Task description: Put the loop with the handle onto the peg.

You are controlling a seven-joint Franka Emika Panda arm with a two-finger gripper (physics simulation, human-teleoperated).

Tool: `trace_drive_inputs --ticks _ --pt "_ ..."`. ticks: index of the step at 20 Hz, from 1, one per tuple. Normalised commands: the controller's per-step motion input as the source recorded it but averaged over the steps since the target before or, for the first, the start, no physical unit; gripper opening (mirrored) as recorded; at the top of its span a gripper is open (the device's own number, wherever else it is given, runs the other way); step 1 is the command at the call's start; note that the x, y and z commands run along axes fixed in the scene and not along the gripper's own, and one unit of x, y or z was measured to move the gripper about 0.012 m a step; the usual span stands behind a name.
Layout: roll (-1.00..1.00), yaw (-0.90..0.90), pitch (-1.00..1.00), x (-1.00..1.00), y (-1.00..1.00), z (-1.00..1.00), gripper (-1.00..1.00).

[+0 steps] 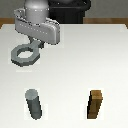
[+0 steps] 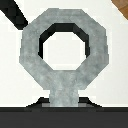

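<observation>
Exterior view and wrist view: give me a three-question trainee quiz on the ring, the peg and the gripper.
1. True or false: the loop with the handle already sits over the peg.
2. Which upright thing stands at the exterior view's right? A) the peg B) the brown block C) a bowl
3. By which part does the gripper hold the loop?

Key
1. False: the loop is at the gripper, well apart from the peg.
2. B
3. By the handle; the wrist view shows the tab running into the gripper, the hole free.
</observation>
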Motion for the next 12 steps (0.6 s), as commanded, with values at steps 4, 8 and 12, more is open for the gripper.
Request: trace_drive_inputs --ticks 4,8,12 --pt "0.00 0.00 0.00 0.25 0.00 0.50 -1.00" --pt "0.00 0.00 0.00 0.50 0.00 0.00 -1.00" --pt "0.00 0.00 0.00 1.00 0.00 0.00 -1.00"
